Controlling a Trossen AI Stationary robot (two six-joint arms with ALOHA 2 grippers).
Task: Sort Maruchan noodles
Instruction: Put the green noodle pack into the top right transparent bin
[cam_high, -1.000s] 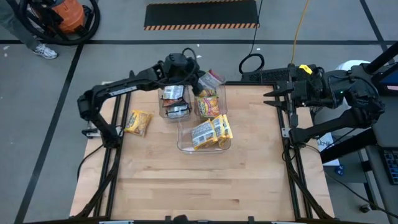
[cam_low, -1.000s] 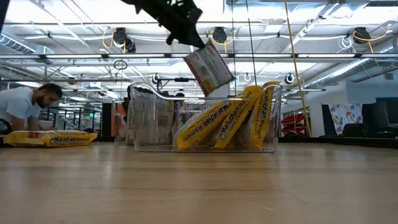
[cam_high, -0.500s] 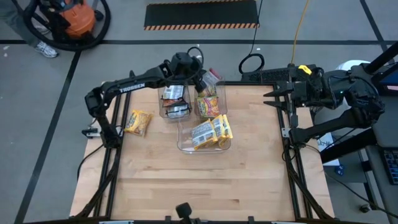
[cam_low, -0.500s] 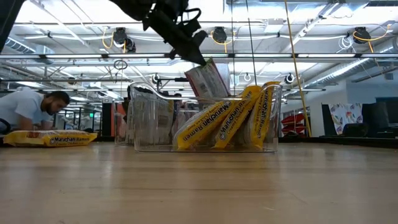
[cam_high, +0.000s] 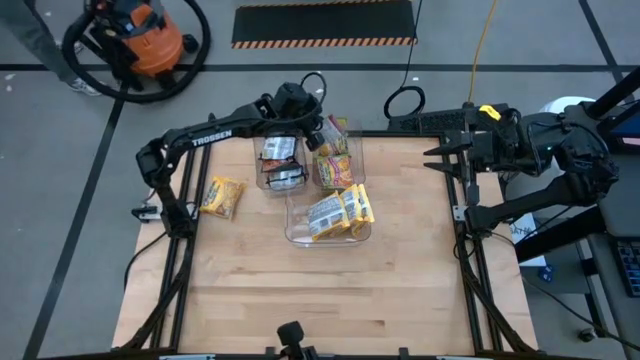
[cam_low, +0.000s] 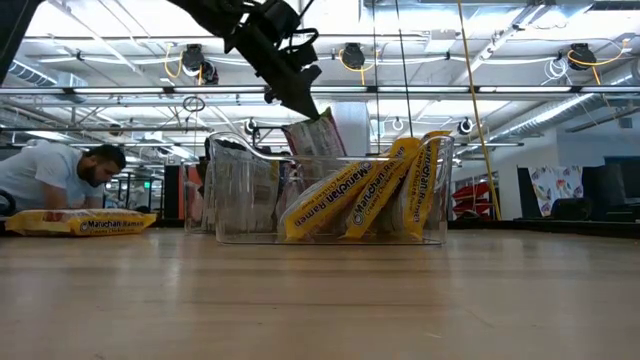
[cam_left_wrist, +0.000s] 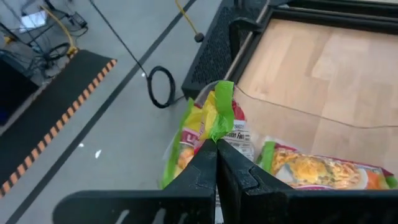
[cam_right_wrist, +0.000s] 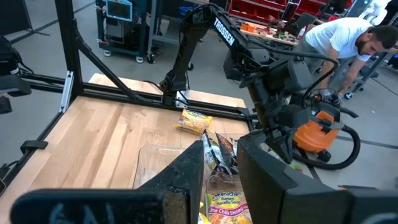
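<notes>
1. You can't read the flavour on the lime-green packet (cam_left_wrist: 214, 121); the left gripper (cam_left_wrist: 216, 163) covers its lower part.
2. The back bins (cam_low: 235, 190) blur behind the front bin's (cam_low: 330, 235) clear walls.

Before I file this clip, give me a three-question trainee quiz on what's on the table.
1. True or false: the left tool is shut on a lime-green packet.
2. Where is the right tool? A) parked open at the table's right edge B) inside a clear bin C) over the loose yellow packet
3. Fill in: one yellow packet lies on the bare ___, outside the clear bins.

Key: 1 true; 2 A; 3 table.
</notes>
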